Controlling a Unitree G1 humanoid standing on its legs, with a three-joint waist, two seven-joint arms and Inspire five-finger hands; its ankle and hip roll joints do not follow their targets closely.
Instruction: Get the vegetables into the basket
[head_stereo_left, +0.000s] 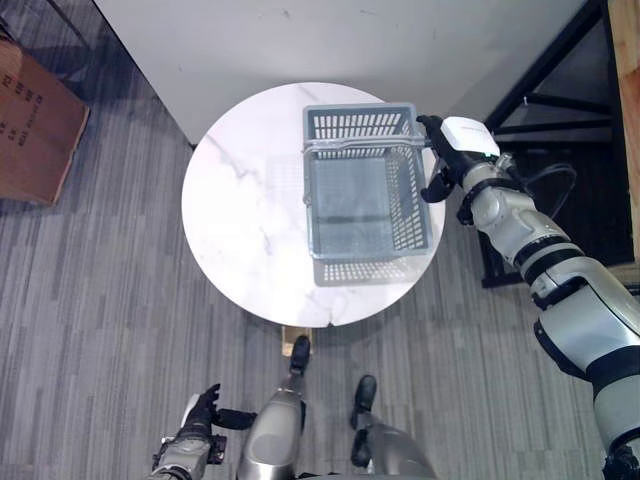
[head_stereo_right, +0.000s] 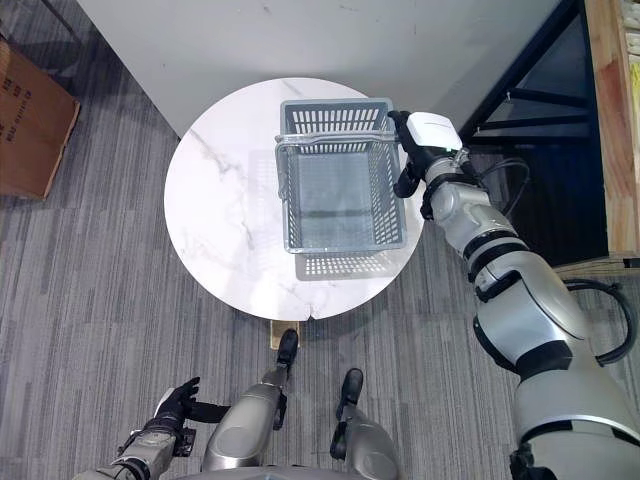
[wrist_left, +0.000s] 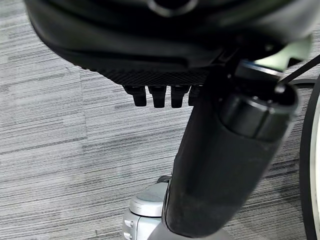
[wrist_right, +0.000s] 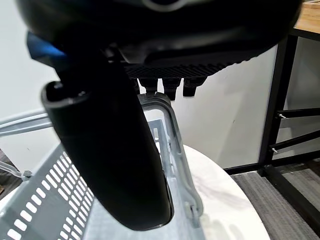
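Note:
A grey plastic basket (head_stereo_left: 360, 115) stands on the right half of a round white marble table (head_stereo_left: 240, 200), and its mesh floor is bare. Its handle (head_stereo_left: 360, 145) is raised across the opening. My right hand (head_stereo_left: 450, 150) reaches in at the basket's far right side. In the right wrist view its fingers (wrist_right: 165, 89) hook over the handle's right corner (wrist_right: 172, 130), with the thumb (wrist_right: 110, 150) below the bar. My left hand (head_stereo_left: 203, 410) hangs low over the floor beside the table, fingers relaxed and holding nothing.
A white wall panel (head_stereo_left: 300, 40) rises just behind the table. A brown cardboard box (head_stereo_left: 35, 120) sits on the grey carpet at the left. A black metal frame (head_stereo_left: 560, 90) and a wooden shelf edge (head_stereo_left: 625, 100) stand close on the right.

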